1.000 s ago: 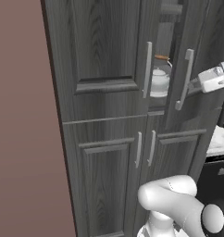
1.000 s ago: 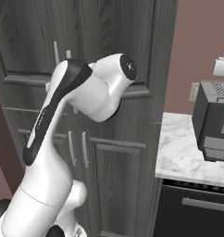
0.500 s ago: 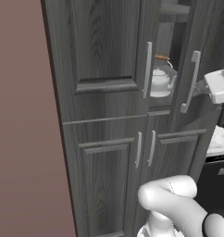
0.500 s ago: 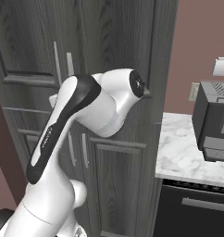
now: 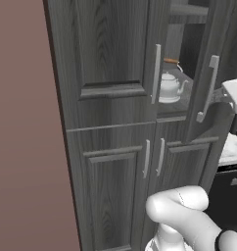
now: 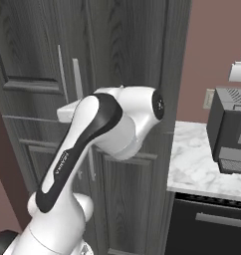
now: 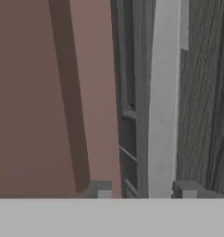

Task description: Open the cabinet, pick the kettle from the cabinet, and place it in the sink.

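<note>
Our claw (image 7: 144,193) sits around the bar handle (image 7: 163,97) of the cabinet's (image 5: 110,73) right door, part-open; the kettle (image 5: 169,86) waits on its shelf; we should pull along the hinge arc until the door stands wide.

— How is the scene being lit?
— Flat, even rendered light is being cast; the cabinet (image 5: 115,73) interior at upper right of the left base view is being left dim, with the kettle (image 5: 169,86) showing pale against it.
— Any blur?
— The hand view is being rendered soft and blurry; no glare is being produced.
</note>
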Controlling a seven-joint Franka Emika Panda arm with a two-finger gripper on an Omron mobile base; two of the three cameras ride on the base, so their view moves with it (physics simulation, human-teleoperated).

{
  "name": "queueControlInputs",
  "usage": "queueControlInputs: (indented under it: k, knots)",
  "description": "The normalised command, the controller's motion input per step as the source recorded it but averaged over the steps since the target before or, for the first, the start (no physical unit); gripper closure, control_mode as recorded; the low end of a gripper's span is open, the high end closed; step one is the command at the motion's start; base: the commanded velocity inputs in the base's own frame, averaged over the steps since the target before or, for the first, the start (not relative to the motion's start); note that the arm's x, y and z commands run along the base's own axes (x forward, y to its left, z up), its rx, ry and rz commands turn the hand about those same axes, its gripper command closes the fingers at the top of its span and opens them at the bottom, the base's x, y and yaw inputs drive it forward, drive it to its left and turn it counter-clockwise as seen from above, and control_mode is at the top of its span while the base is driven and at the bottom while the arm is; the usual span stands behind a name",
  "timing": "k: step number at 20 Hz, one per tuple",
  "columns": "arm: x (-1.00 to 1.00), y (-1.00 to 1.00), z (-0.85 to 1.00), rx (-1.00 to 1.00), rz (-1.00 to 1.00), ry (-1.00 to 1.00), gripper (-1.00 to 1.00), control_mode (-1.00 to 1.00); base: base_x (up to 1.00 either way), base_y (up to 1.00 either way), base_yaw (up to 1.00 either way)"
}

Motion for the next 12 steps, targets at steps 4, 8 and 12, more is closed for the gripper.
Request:
queueControlInputs:
  k: [4,8,12]
  knots:
    - [-0.55,0.02,0.00,0.12,0.07,0.00,1.00,-1.00,0.00,0.00,0.00]
    - [-0.57,0.01,0.00,0.12,0.06,0.00,1.00,-1.00,0.00,0.00,0.00]
    - [-0.56,0.02,0.00,0.11,0.06,0.00,1.00,-1.00,0.00,0.00,0.00]
